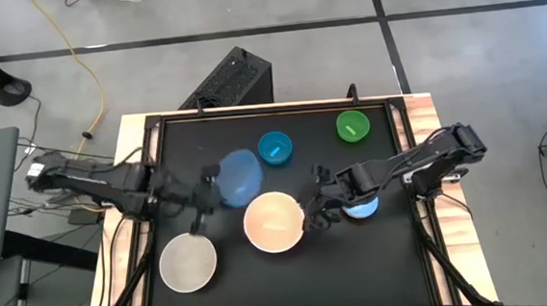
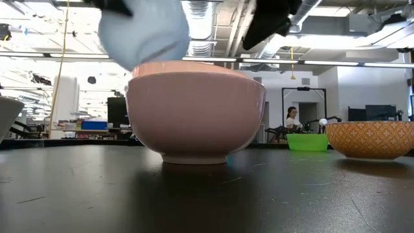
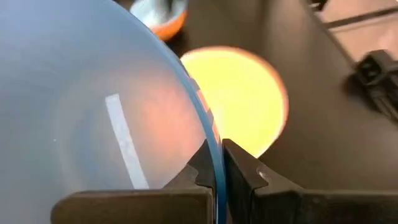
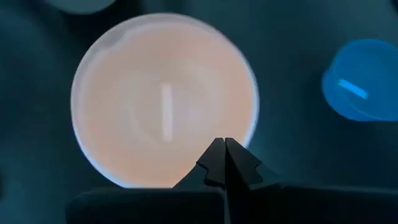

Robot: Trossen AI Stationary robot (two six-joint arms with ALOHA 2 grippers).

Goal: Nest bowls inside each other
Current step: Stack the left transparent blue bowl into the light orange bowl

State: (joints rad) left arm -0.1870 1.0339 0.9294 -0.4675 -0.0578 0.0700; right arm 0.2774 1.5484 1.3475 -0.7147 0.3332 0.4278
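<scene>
My left gripper [image 1: 206, 191] is shut on the large blue bowl [image 1: 240, 178], which is up in the air just left of and above the pink bowl [image 1: 274, 222]. In the low view the blue bowl [image 2: 145, 32] is higher than the pink bowl's rim [image 2: 194, 68]. The pink bowl stands on its foot on the black table. My right gripper [image 1: 316, 213] is shut and empty, above the pink bowl's right edge. A small bowl, light blue inside and orange-patterned outside, sits under the right arm. My left gripper pinches the blue bowl's rim [image 3: 211, 140], with one finger inside the bowl and one outside. The fingers come at it from the table's left, slanting down. The bowl is lifted clear of the table and tilted.
A white bowl [image 1: 187, 262] stands near the front left. A small teal bowl [image 1: 275, 148] and a small green bowl [image 1: 352, 126] stand toward the far edge. A raised frame [image 1: 401, 115] borders the black table top. A person [image 2: 292, 120] shows far off in the room.
</scene>
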